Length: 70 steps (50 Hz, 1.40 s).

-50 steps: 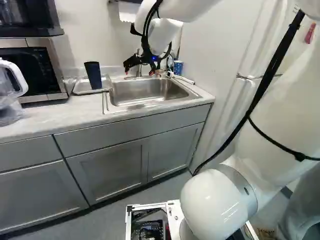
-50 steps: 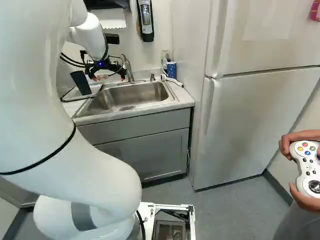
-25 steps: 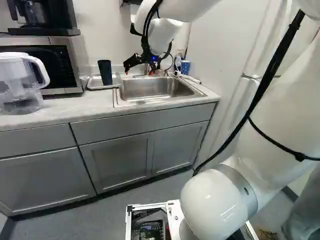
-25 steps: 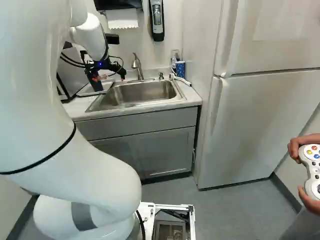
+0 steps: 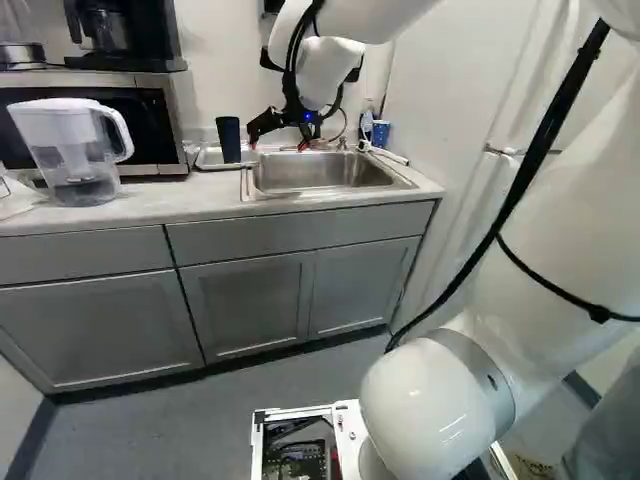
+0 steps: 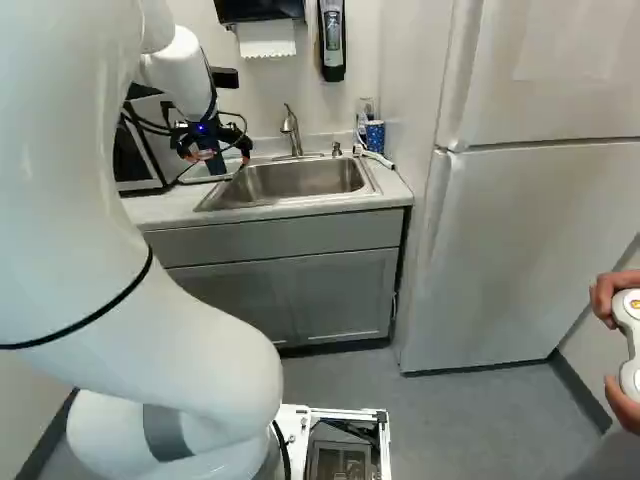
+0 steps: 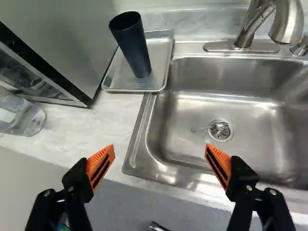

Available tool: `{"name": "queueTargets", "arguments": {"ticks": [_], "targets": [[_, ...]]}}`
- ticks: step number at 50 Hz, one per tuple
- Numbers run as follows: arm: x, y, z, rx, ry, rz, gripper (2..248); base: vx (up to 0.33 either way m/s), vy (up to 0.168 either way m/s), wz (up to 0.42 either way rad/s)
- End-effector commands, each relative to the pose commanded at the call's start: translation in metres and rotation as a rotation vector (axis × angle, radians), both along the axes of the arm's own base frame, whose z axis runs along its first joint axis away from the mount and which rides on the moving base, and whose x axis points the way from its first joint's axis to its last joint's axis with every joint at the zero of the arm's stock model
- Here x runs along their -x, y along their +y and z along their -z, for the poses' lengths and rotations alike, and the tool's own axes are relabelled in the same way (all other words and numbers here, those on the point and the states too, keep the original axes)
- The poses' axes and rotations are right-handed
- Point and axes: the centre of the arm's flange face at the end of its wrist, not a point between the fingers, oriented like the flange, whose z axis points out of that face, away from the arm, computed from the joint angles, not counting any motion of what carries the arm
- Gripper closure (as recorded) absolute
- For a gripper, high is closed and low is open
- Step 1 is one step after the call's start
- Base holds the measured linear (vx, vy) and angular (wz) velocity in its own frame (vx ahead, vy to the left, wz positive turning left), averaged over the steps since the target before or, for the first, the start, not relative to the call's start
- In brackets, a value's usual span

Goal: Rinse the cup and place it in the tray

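Jaws are being held apart, empty, near the counter (image 7: 106, 120), while the dark cup (image 7: 134, 50) is being supported upright by the tray (image 7: 159, 57) beside the sink (image 7: 192, 101). A topple is being risked by any low sideways swing, tipping being favoured by the cup's tall, narrow shape; a knock against the faucet (image 7: 250, 24) is being courted.

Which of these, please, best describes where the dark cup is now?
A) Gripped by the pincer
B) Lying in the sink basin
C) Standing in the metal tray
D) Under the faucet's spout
C: the wrist view shows the dark cup standing with its base in the metal tray, while the pincer is open and apart from it.
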Motion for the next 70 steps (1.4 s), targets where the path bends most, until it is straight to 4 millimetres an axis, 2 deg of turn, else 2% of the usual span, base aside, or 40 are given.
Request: {"name": "queueTargets", "arguments": {"ticks": [44, 70], "targets": [[0.0000, 0.0000, 0.0000, 0.000, 0.000, 0.000, 3, -0.120, -0.060, 0.023], [0.0000, 0.0000, 0.0000, 0.000, 0.000, 0.000, 3, 0.001, 0.000, -0.001]]}}
